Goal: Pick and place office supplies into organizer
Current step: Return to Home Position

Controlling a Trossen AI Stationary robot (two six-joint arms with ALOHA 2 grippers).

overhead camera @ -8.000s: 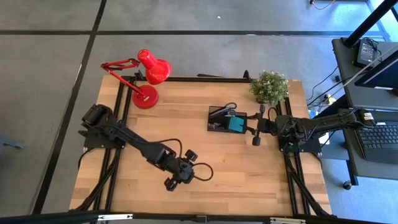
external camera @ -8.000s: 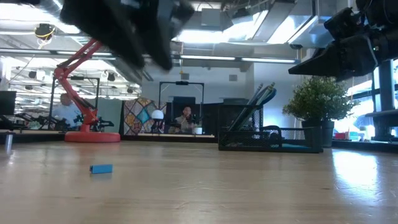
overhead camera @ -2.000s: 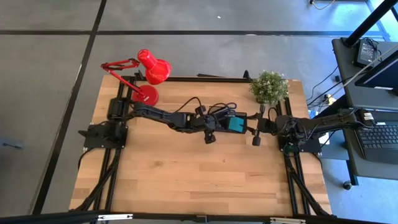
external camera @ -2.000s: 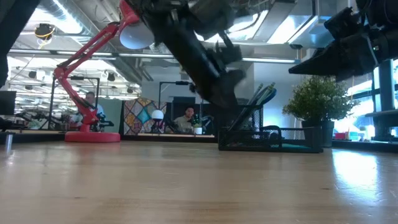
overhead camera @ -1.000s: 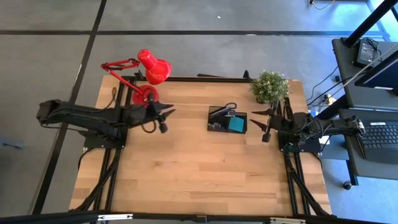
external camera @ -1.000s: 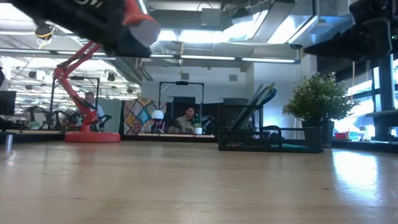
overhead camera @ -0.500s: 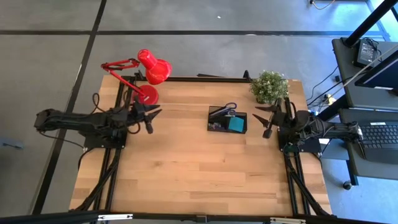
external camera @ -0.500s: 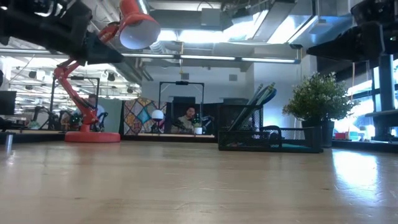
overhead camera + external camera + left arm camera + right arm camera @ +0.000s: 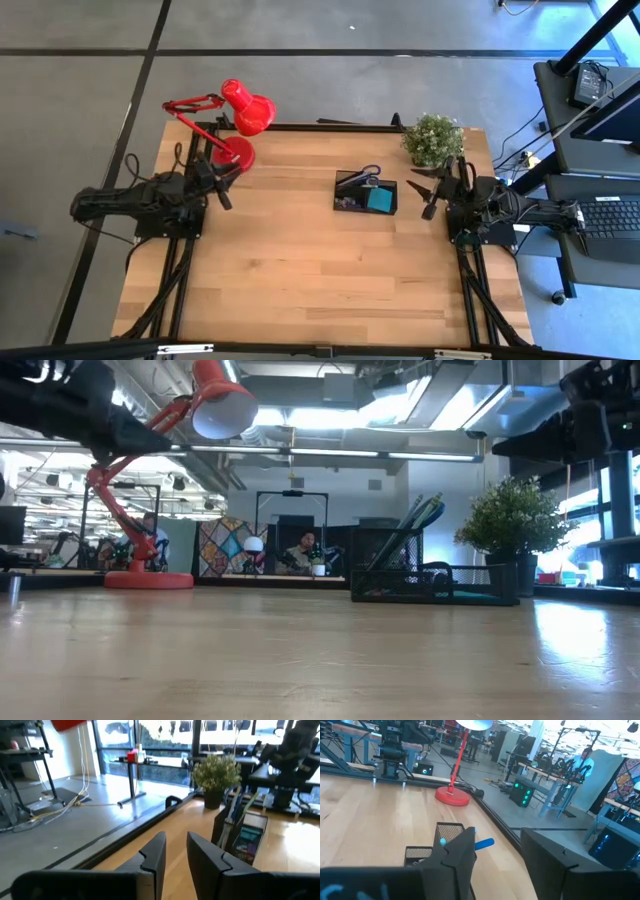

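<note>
The black organizer (image 9: 365,192) stands on the wooden table right of the middle. In it are blue-handled scissors (image 9: 372,172), a teal sticky-note pad (image 9: 379,199) and pens that lean up out of it (image 9: 415,525). My left gripper (image 9: 228,186) is drawn back over the table's left edge beside its base. It points level toward the organizer (image 9: 240,830), and a narrow gap between its fingers (image 9: 175,855) holds nothing. My right gripper (image 9: 428,192) hovers just right of the organizer (image 9: 440,845). It is partly open (image 9: 505,855) and holds nothing.
A red desk lamp (image 9: 240,125) stands at the far left corner, close behind my left gripper. A potted green plant (image 9: 433,140) stands at the far right, next to my right gripper. The near half of the tabletop (image 9: 320,280) is bare wood. People sit in the room beyond (image 9: 300,550).
My left gripper has drawn back from the table's left middle toward the left edge, ending beside its own base and turning from pointing down to level. The organizer and its contents have not moved.
</note>
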